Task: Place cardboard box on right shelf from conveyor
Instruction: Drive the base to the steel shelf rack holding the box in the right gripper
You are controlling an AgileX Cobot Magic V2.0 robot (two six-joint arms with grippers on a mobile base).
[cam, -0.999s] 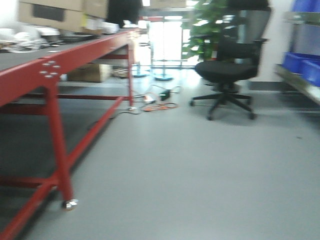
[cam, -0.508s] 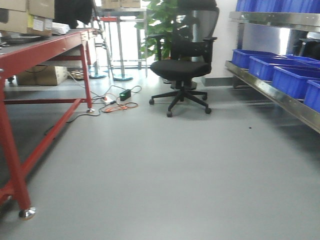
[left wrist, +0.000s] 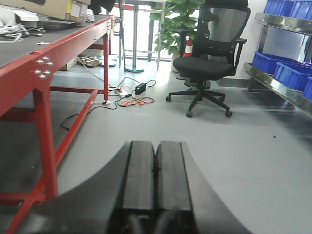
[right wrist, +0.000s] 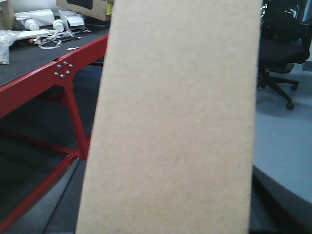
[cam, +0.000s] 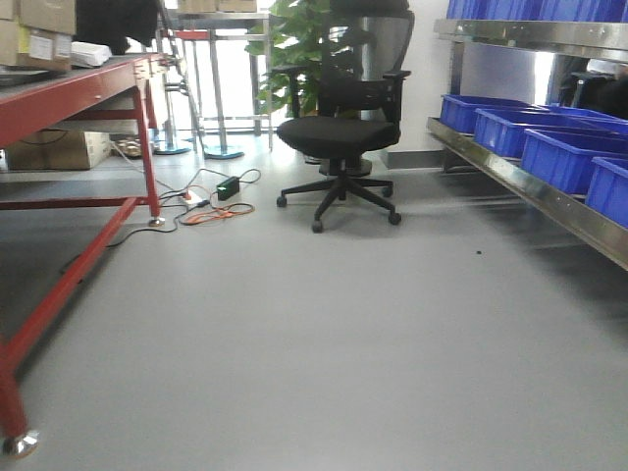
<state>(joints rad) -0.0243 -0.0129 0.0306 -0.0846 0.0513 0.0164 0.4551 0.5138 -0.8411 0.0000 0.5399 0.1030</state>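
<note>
The cardboard box [right wrist: 175, 117], plain tan and smooth, fills the middle of the right wrist view, standing tall. My right gripper [right wrist: 165, 214] is shut on it; only dark finger edges [right wrist: 258, 204] show beside its lower sides. In its own wrist view my left gripper [left wrist: 156, 148] is shut and empty, its black pads pressed together above the grey floor. The right shelf [cam: 530, 186] of shiny steel runs along the right. The conveyor [left wrist: 29, 51], dark grey with a red front edge, lies on the left, and also shows behind the box [right wrist: 29, 68].
Blue bins [cam: 564, 157] line the steel shelf. A black office chair [cam: 339, 132] stands ahead mid-floor, with cables and a power strip [cam: 211, 196] on the floor left of it. Labelled cartons [cam: 39, 34] sit on the red-framed surface. A green plant [cam: 294, 49] stands behind the chair.
The front view has swung to the right: the red frame slid toward the left edge, the chair shifted left, and the steel shelf with blue bins came further into view.
</note>
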